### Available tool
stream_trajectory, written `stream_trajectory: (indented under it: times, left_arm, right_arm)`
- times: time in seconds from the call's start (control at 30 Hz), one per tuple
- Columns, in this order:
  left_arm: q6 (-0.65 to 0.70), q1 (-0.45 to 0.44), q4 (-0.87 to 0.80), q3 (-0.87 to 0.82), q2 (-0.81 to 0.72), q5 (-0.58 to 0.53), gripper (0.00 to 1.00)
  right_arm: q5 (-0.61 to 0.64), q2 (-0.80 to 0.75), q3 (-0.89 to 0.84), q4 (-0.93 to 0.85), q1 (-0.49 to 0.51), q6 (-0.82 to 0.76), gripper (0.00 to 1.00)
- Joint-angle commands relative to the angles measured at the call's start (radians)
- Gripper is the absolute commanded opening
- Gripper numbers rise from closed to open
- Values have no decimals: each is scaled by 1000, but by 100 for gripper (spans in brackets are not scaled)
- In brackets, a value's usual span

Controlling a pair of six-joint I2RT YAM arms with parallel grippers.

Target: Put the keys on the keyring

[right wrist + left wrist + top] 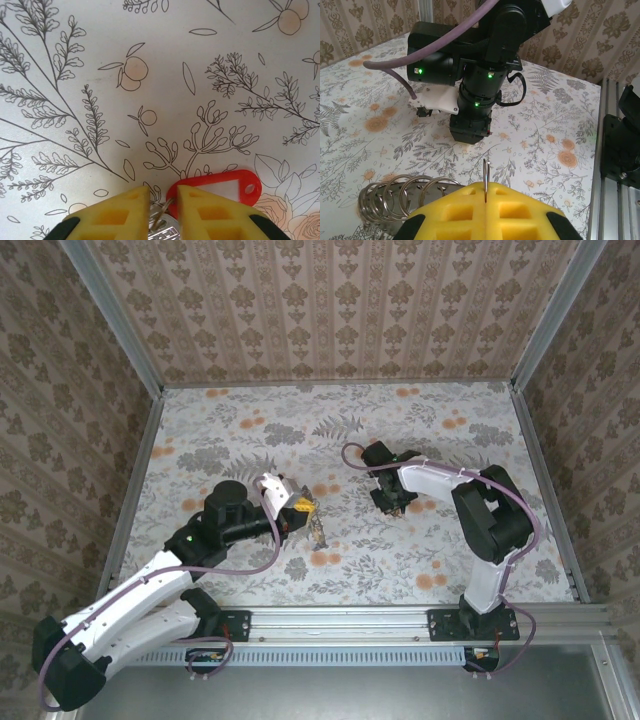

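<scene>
My left gripper (300, 505) (485, 200) is shut on the keyring (485, 172). The thin metal ring stands edge-on out of the seam between the yellow fingers. A bunch of further metal rings (400, 195) hangs at its left side. My right gripper (388, 502) (164, 200) points straight down at the table. Its yellow fingers stand a narrow gap apart. In that gap lie a small wire loop and the silver key (165, 231) of the red-tagged key. The red tag (220, 184) lies flat on the table, partly under the right finger (215, 215).
The floral tablecloth (300, 440) runs to patterned walls on three sides. An aluminium rail (340, 620) (612, 150) carrying both arm bases lines the near edge. The right arm's black wrist (475, 75) stands over the table ahead of my left gripper.
</scene>
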Motion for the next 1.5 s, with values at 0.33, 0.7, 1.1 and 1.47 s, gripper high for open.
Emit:
stream_trajectory:
  times: [0.33,0.7,1.1,1.47]
  left_arm:
    - [-26,8,65,-11,-21,28,0]
    - [-24,9,10,59,44,53,0]
    - [121,-25,-187,231,14,104,0]
    - [237,-127,-249,293,20,103,0]
  right_arm:
    - [28,-83,-43,-36,2,-6,7]
    - [-220,-432,-188,90,47,-111,0]
    - [-841,-943,-353,519,134,-179,0]
    - [-1000,-929,-374,805,154,27,0]
